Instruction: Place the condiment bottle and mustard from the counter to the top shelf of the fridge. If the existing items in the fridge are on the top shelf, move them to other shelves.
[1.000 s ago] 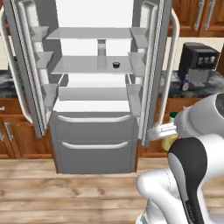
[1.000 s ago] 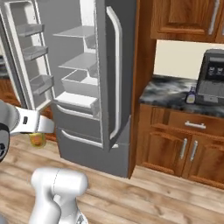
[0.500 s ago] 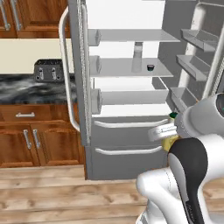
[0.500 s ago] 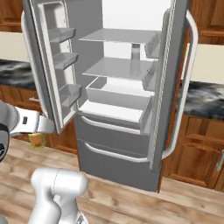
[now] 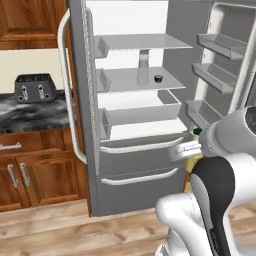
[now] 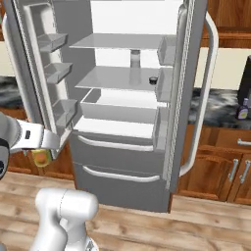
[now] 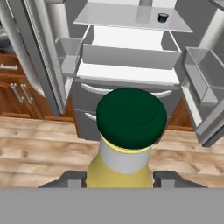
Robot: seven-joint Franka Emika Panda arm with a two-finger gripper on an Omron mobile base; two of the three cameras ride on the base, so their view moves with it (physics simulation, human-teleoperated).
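My gripper (image 7: 120, 180) is shut on the mustard (image 7: 124, 131), a yellow bottle with a dark green cap, held low in front of the open fridge (image 5: 135, 165). From the base the mustard (image 5: 192, 163) (image 6: 41, 158) shows beside the arm, under the gripper (image 6: 43, 145). The top shelf (image 5: 142, 41) (image 6: 117, 41) is bare. A pale jug-like container (image 5: 143, 67) (image 6: 135, 59) stands on the shelf below it, with a small dark object (image 5: 158, 78) next to it. The condiment bottle (image 6: 243, 109) stands on the counter (image 6: 220, 112) right of the fridge.
Both fridge doors stand open, with door bins (image 5: 220, 67) (image 6: 51, 73) reaching toward me on either side. A long curved handle (image 5: 64, 95) runs down the door's outer face. A toaster (image 5: 34, 86) sits on the counter (image 5: 30, 114) left of the fridge. Wooden floor (image 7: 39, 148) lies below.
The whole picture has shifted in both base views, so the base has moved; the fridge now stands closer and more central. The mustard stays in the shut gripper.
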